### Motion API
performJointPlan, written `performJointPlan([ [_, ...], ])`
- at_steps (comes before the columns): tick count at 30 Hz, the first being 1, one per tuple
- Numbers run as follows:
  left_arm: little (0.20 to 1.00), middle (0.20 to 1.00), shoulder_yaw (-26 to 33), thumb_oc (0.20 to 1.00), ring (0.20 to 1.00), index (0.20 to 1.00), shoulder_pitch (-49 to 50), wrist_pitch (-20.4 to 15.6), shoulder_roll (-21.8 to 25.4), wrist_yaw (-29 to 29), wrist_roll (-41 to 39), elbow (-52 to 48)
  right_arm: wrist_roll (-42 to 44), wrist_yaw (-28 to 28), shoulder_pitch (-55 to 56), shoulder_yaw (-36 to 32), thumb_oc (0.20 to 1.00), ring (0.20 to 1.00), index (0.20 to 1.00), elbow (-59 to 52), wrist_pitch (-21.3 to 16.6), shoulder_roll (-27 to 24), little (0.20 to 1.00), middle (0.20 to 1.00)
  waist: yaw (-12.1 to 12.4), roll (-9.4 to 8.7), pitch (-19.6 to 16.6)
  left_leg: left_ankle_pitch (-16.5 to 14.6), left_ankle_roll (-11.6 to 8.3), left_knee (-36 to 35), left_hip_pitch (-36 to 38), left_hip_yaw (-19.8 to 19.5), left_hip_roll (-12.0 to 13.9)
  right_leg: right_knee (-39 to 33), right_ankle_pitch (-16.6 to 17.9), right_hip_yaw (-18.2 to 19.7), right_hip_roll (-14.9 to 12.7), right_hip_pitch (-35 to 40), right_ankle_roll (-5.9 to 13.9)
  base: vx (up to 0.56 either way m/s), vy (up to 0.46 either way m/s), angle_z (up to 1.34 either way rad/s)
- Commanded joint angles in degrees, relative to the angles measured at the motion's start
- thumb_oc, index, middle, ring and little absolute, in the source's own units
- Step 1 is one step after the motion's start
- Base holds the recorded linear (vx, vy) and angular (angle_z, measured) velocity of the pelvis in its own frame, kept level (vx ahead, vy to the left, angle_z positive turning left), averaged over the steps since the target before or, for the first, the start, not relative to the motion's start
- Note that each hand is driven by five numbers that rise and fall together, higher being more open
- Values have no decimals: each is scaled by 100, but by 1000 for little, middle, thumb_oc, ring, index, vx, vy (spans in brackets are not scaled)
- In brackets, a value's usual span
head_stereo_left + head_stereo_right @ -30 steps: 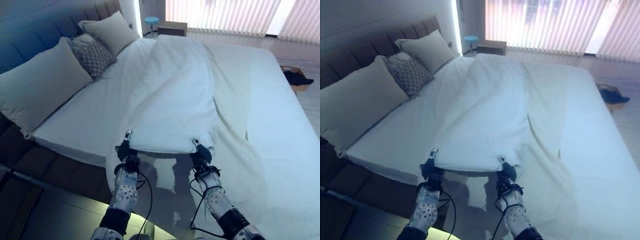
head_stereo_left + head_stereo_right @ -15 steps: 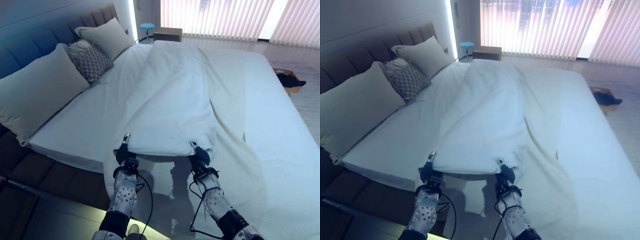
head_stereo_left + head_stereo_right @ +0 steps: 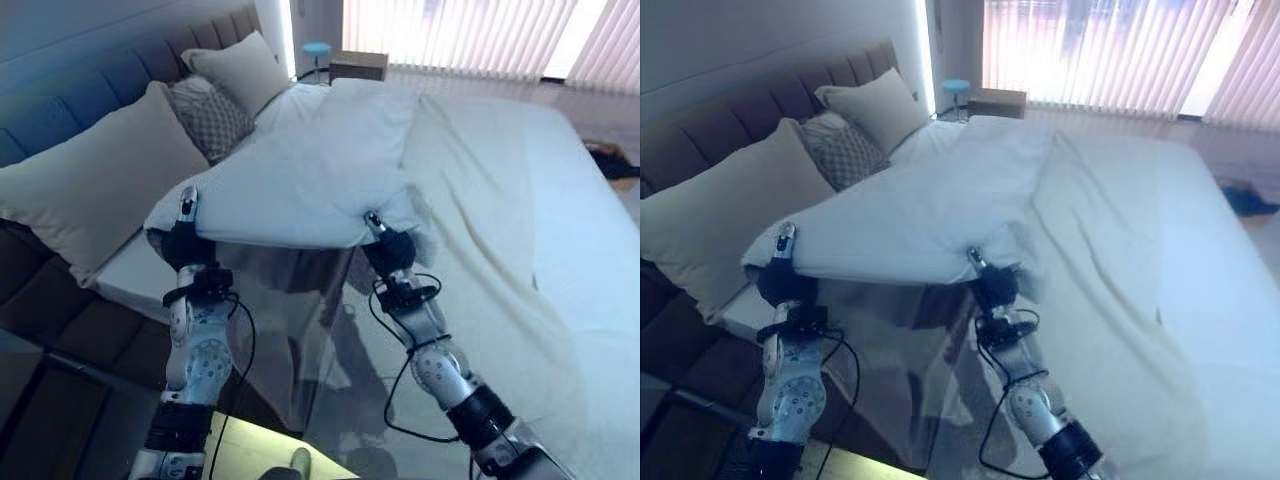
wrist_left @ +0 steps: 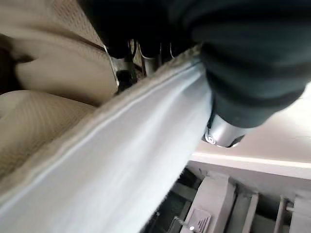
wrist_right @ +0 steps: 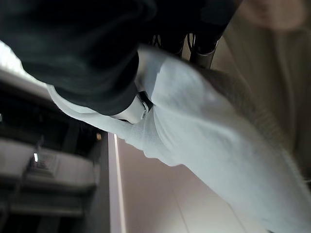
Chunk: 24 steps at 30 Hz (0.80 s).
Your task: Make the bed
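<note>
White duvet [image 3: 300,185] edge pinched by left robot hand [image 3: 183,240] and right robot hand [image 3: 388,247] — wrist views reveal its seam.

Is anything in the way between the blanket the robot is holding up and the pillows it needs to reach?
Nothing visible blocks it. The left hand and right hand pinch the blanket edge, raised above bare sheet. The big pillow and patterned pillow lie just beyond, against the headboard.

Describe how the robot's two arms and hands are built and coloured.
Both arms are silver-grey with dotted forearm shells and dark bands. Black cables loop beside each wrist. The left robot hand and right robot hand wear dark ribbed covers, with silver, dark-tipped fingers.
</note>
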Motion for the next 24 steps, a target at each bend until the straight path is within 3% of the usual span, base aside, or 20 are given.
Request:
performJointPlan([
  [1, 200, 200, 891, 200, 200, 200, 369, -876, 281, -392, -201, -613, -33, 35, 749, -632, 200, 200, 200, 154, -428, -97, 200, 200, 167, -199, -527, 210, -156, -406, -39, 37, 42, -545, 437, -121, 147, -26, 140, -75, -136, 27],
  [4, 200, 200, 749, 200, 200, 200, 736, -683, 53, -518, -574, -314, -114, 16, 1039, -603, 200, 200, 200, 613, -245, -109, 200, 200, 125, -233, -470, 330, -218, -474, -167, -24, 122, -764, 542, -209, 235, -43, 137, -107, -123, 23],
  [7, 200, 200, 716, 200, 200, 200, 1156, -335, -130, -602, -816, 1005, -471, -108, 1368, -549, 200, 200, 200, 1569, 45, -89, 200, 200, 103, -245, -309, 458, -274, -527, -318, -42, 204, -925, 642, -293, 297, -107, 153, -107, -85, 17],
  [13, 200, 200, 507, 200, 200, 200, 1174, -61, -275, -467, -1097, 2597, -649, -316, 1204, -288, 200, 200, 200, 2727, 278, -11, 200, 200, 94, -157, -7, 528, -273, -453, -627, -74, 245, -992, 754, -337, 306, -326, 164, -77, -26, 4],
  [24, 200, 200, 1, 200, 200, 200, -18, -297, 143, 263, -274, 4200, -772, -662, -209, 474, 200, 200, 200, 4050, 196, 221, 200, 200, 97, 0, 571, 650, -260, -522, -1332, 212, 283, -920, 1105, -55, 239, -1390, 243, -63, 39, -13],
])
